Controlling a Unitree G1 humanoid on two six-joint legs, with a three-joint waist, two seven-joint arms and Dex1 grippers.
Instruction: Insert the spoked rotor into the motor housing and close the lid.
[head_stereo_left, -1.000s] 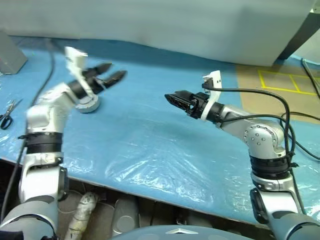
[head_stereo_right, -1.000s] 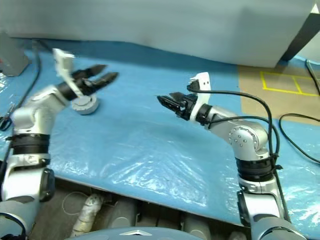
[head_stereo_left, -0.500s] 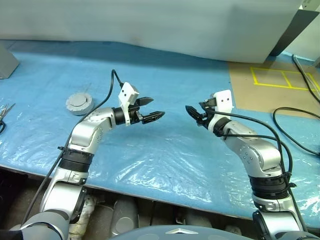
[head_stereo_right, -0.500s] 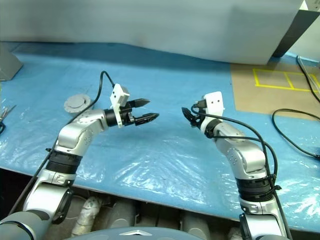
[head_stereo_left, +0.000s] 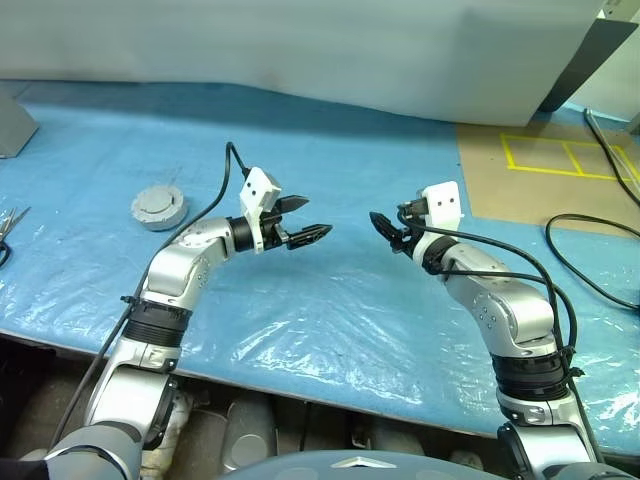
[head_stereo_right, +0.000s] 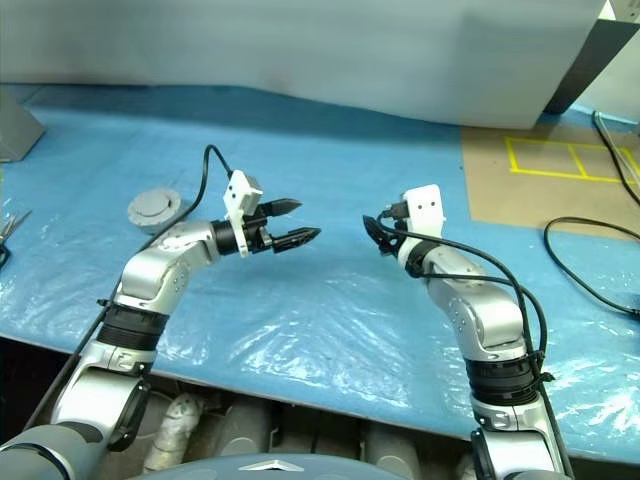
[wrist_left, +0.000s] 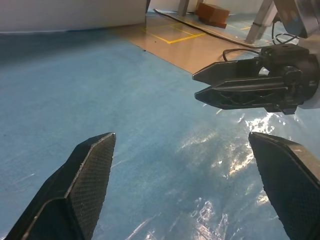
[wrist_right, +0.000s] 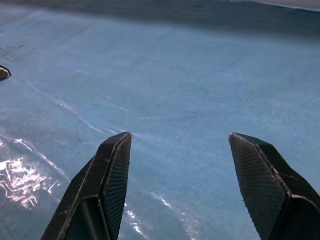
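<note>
Two claws hang over the blue bench (head_stereo_left: 330, 300) with nothing in them: our left claw (head_stereo_left: 305, 221) spread wide, our right claw (head_stereo_left: 385, 228) also parted, tips facing across a gap. Since a second ago both have come nearer, the right edging outward, the left moving inward and leaving the grey puck. That closed motor housing (head_stereo_left: 158, 208) sits farther off at ten o'clock, lid seemingly on, so we judge the assembly finished.

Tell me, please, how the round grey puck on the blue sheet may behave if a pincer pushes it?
The grey puck looks like metal, so probably stiff and heavy for its size. It lies flat and low, so it will hardly tip or roll. The glossy blue sheet under it looks slippery and loose; the puck may slide, or wrinkle the sheet.
</note>
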